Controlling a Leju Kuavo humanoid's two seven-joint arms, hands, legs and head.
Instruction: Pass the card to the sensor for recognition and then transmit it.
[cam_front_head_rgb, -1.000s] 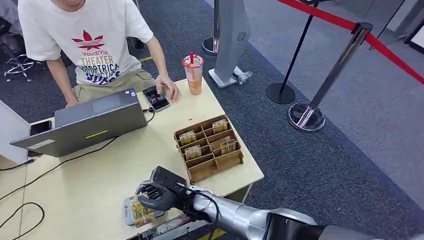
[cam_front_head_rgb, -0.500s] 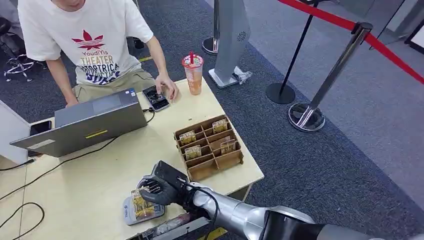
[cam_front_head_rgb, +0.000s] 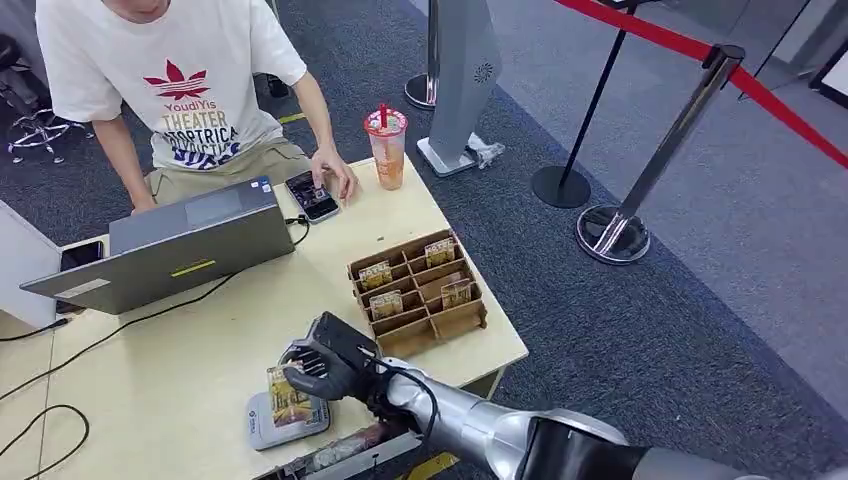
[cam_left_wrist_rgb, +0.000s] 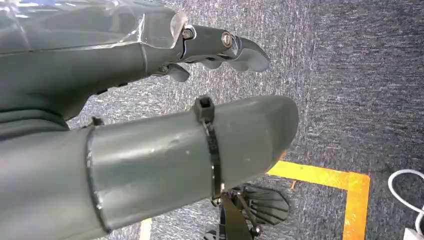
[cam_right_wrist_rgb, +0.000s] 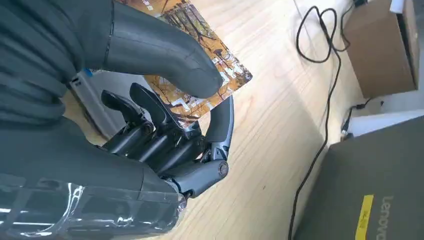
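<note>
Laptop (cam_front_head_rgb: 180, 245) lid read "Lenovo"; person's shirt (cam_front_head_rgb: 165, 75) read "THEATER". Right hand (cam_front_head_rgb: 322, 366) pinched one card (cam_front_head_rgb: 287, 396) just above sensor (cam_front_head_rgb: 262, 428). Left hand (cam_left_wrist_rgb: 150, 125) held nothing, fingers apart. Four cards stood in wooden organizer (cam_front_head_rgb: 418, 296)

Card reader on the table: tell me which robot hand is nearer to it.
Right. The right hand holds the card just above the card reader on the table. The left hand hangs over carpet, away from it.

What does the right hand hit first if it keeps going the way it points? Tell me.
Probably the tabletop or the laptop ahead of the right hand, which holds the card over the card reader; depth is unclear.
</note>
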